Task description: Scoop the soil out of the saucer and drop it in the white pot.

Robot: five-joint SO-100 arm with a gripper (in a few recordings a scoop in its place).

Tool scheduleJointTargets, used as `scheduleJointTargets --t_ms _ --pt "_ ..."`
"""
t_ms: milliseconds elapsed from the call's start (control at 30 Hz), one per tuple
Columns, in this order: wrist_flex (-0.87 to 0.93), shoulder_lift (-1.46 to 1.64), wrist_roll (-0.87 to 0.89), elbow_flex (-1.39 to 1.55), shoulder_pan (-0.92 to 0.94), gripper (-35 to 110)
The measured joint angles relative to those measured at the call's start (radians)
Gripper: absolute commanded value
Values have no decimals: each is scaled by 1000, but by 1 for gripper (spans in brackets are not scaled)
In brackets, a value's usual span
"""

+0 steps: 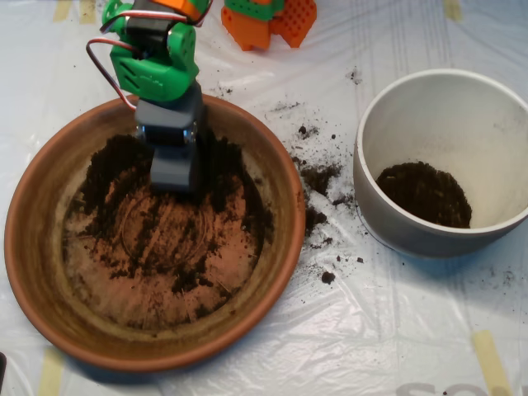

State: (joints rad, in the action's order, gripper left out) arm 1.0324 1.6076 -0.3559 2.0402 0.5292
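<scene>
A grey scoop end effector (174, 169) digs into dark soil (165, 223) spread across the terracotta saucer (33, 272); whether its shells are parted or closed cannot be told. Right of it, the white pot (388, 124) holds a soil clump, with crumbs strewn over the plastic-covered worktop (388, 330) between them.

Reaches in from the upper left of the overhead view, arm (157, 49) pointing steeply downward. Green printed wrist housing (155, 70) uppermost, with an orange piece (177, 7) just above it at the frame's top edge. Red, white and dark wires (106, 66) loop out along the left side of the housing (curving down and back in toward the grey part). Below the green housing hangs the grey pincer (175, 169), a blocky clamshell seen almost end-on. Narrows slightly toward its lower end. Shell halves stacked one behind the other from this angle, seam between them hidden. A second orange printed part (272, 21) at top centre, likely the base.
</scene>
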Motion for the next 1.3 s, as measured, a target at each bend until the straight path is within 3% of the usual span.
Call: scheduleJointTargets --t_ms 433,600,967,1300 --pt "100 -34 -49 -77 -67 -1" --pt "183 -35 15 -184 -133 -1" --pt "436 18 207 -629 -410 0" --pt "538 64 221 -871 -676 0"
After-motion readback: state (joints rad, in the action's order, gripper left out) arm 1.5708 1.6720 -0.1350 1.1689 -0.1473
